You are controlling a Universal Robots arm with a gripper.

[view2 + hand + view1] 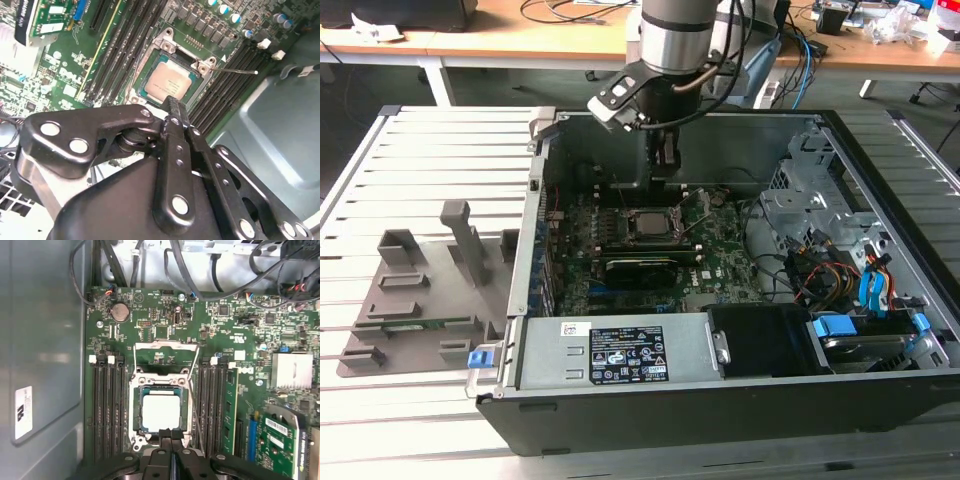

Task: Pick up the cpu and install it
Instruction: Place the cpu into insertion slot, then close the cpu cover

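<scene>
Silvery cpu [161, 412], green motherboard [127, 337]

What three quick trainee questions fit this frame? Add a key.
1. True or false: the cpu sits in its socket on the board.
2. The pincer has its fingertips: A) spread wide apart, B) closed together, C) clamped on a cable.
3. Fill in: in the exterior view, the grey holder blocks lie outside the case, on that view's ____.

Key: 1 true; 2 B; 3 left.
</scene>
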